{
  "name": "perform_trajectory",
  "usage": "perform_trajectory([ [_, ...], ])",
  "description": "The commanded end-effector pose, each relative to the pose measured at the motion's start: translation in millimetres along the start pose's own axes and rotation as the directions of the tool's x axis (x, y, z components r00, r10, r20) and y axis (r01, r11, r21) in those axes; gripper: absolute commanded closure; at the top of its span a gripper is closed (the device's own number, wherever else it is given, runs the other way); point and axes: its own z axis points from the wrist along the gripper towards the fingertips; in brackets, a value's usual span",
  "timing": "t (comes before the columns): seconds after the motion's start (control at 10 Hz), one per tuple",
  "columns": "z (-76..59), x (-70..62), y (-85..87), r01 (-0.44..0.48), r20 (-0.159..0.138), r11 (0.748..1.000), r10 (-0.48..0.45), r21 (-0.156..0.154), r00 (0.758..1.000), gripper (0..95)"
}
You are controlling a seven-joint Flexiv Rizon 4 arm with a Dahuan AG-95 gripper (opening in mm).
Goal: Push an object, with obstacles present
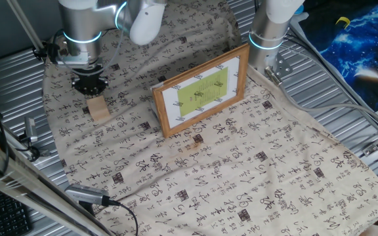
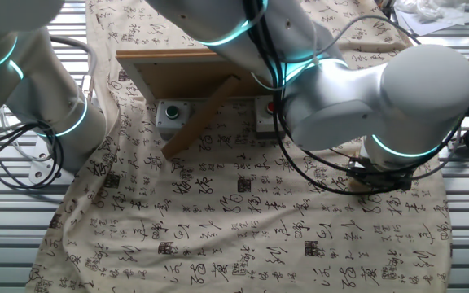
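Closest to you, patterned cloth covers the table; at ten o'clock the cube sits under the tool, whose spread you cannot tell. Push low, clear of the frame. Opposite view: the arm hides the cube at three o'clock.

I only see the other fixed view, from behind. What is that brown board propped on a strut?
Observer: It is a picture frame. Its front shows a white mat and a yellow-green centre with dark writing.
Operator: What is the big arm bending over?
Observer: A small wooden cube sits on the cloth, right by the gripper.
Operator: Is the cube touching the frame?
Observer: No, printed cloth shows between them.
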Motion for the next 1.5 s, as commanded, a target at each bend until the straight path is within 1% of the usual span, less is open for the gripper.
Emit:
perform_trajectory([
  [0.1,1.8,-4.7,-0.5,-0.003,0.003,1.000,0.003,0.000,1.000,95.0],
  [0.2,2.1,-5.5,-0.7,-0.002,0.005,1.000,0.002,-0.001,1.000,95.0],
  [0.3,3.0,-8.5,-1.3,-0.001,0.010,1.000,0.001,-0.002,1.000,95.0],
  [0.5,4.2,-15.5,-1.2,-0.005,0.011,1.000,0.005,-0.004,1.000,95.0],
  [0.7,2.7,-26.4,-1.8,-0.010,0.006,1.000,0.010,-0.005,1.000,95.0],
  [0.8,1.5,-29.6,-1.4,-0.013,0.004,1.000,0.013,-0.004,1.000,95.0],
  [0.9,-0.5,-30.9,-1.0,-0.015,-0.003,1.000,0.015,-0.002,1.000,95.0],
  [1.0,-1.7,-31.5,-1.0,-0.019,-0.003,1.000,0.019,-0.002,1.000,95.0],
  [1.1,-2.1,-33.6,-2.0,-0.023,0.003,1.000,0.023,-0.004,1.000,95.0],
  [1.2,-2.3,-38.5,-2.3,-0.031,0.006,0.999,0.031,-0.006,0.999,95.0],
  [1.3,-4.5,-43.5,-2.9,-0.034,-0.001,0.999,0.034,-0.006,0.999,95.0],
  [1.5,-15.8,-49.0,-4.0,-0.036,-0.024,0.999,0.036,-0.004,0.999,95.0],
])
